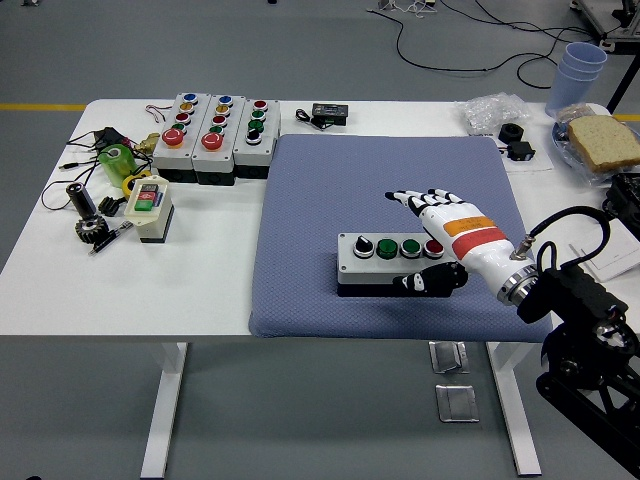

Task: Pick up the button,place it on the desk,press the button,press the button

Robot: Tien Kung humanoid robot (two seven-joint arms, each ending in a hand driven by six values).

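Right hand (440,225) over the button box (396,262) on a blue mat (330,190), fingers spread wide, thumb at its front edge, more button boxes (214,135) and tools well apart at left.

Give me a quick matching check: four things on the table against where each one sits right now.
Things:
1. Four-button control box
2. Stack of blue cups
3. Slice of bread
4. Three button boxes

Places:
A. far right corner of the table
B. on the blue mat, by the right hand
C. on a plate at the right edge
D. far left side, beside the mat

Pairs: 1-B, 2-A, 3-C, 4-D
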